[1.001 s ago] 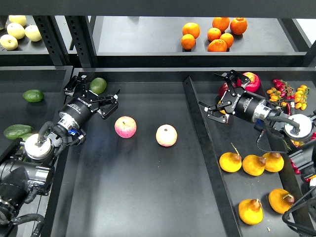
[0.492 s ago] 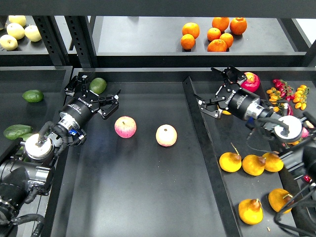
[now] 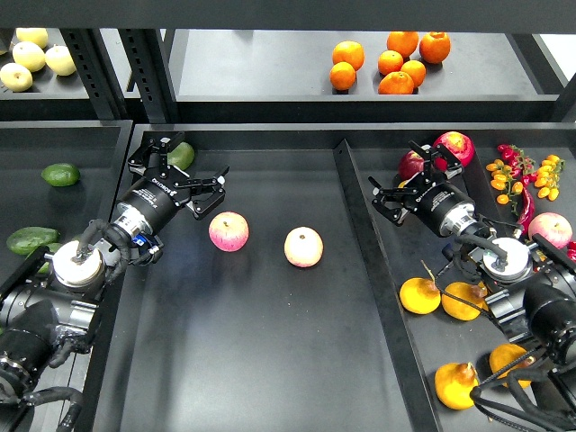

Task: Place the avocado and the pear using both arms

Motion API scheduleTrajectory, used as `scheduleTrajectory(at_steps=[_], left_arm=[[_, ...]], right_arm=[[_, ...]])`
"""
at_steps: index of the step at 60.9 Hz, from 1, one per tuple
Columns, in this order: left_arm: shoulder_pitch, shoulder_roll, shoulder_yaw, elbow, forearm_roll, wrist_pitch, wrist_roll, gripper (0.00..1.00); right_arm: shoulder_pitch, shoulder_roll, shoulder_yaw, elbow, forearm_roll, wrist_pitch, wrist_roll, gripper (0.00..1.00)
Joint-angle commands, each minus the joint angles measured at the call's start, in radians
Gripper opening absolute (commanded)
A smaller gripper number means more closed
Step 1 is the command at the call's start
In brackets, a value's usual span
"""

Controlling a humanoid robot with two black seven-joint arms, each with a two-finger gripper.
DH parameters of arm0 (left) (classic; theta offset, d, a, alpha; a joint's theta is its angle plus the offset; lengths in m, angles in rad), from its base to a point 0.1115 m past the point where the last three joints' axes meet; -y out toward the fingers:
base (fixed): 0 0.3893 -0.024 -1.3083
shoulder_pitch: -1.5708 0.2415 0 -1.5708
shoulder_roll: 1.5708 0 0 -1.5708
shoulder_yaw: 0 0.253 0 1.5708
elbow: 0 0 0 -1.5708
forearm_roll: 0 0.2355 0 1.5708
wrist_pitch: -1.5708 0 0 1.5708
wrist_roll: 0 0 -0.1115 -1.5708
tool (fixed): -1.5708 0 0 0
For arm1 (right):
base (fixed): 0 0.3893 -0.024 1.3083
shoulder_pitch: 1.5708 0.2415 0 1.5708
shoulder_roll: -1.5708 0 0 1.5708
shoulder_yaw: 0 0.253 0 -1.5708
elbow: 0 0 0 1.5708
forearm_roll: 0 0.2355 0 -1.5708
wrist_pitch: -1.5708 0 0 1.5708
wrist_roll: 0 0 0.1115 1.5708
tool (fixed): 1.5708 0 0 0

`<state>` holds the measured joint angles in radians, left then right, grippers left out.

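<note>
Left gripper (image 3: pixel 183 172) wide, empty, beside avocado (image 3: pixel 181 155) upper left; straddle lengthwise. Right gripper (image 3: pixel 407 176) wide, empty; pear (image 3: pixel 420 295) lower right.

Two black arms are showing silver round joint caps, looped black cables and white lettering on the cylindrical wrists behind the left gripper (image 3: pixel 183 170) and right gripper (image 3: pixel 407 176).

**Fruit on tray and shelves**

Two pink apples (image 3: pixel 229 231) (image 3: pixel 303 247) lie apart on the middle tray (image 3: pixel 270 360); oranges (image 3: pixel 389 61) cluster on the upper shelf; pale yellow fruit (image 3: pixel 36 56) sits top left; small peppers (image 3: pixel 511 175) lie far right.
</note>
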<state>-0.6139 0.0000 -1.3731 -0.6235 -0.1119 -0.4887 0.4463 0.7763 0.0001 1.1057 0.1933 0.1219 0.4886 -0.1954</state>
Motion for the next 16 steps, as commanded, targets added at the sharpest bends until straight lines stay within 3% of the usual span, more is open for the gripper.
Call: scheduleTrajectory(at_steps=[1,16], left_arm=[[-0.009,0.0,0.005,0.007,0.0,0.0,0.0,0.99],[-0.009,0.0,0.009,0.01,0.0,0.0,0.0,0.99]], right_arm=[[-0.002,0.0,0.003,0.005,-0.001,0.0,0.001,0.99],[0.0,0.0,0.003,0.005,-0.001,0.0,0.001,0.99]])
